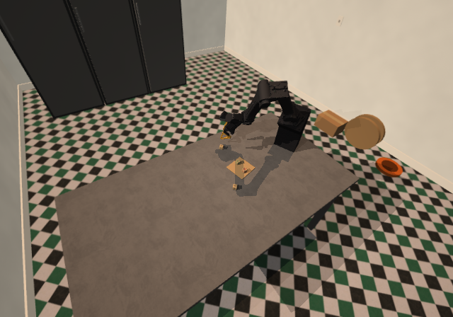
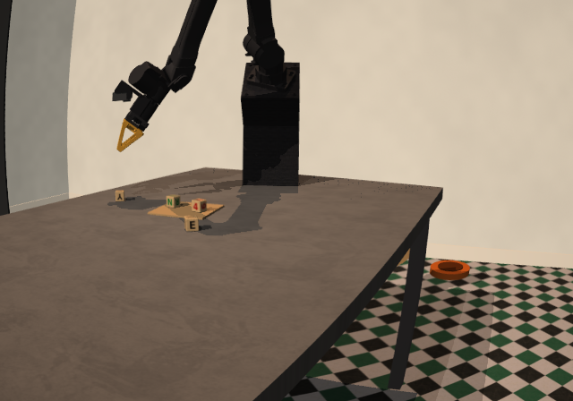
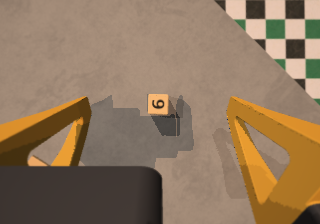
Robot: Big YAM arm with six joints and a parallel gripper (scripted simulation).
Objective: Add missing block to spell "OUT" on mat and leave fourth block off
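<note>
My gripper (image 2: 124,143) is open and empty, high above the table; its orange fingers show at both sides of the wrist view (image 3: 159,134). Below it lies a loose wooden block (image 3: 158,104) with a black 6 or 9 on top; it also shows in the top view (image 1: 221,146) and the exterior view (image 2: 119,195). The light tan mat (image 1: 240,168) (image 2: 185,209) holds two blocks, one with green letters (image 2: 173,200) and one with red marks (image 2: 199,205). A fourth block (image 2: 192,224) (image 1: 234,186) with a black E on its side lies off the mat.
The robot's black base (image 2: 269,123) stands on the far edge of the table. The table's edge and the checkered floor show at the wrist view's top right (image 3: 280,29). An orange ring (image 2: 448,268), a box (image 1: 330,122) and a wooden disc (image 1: 364,131) are on the floor.
</note>
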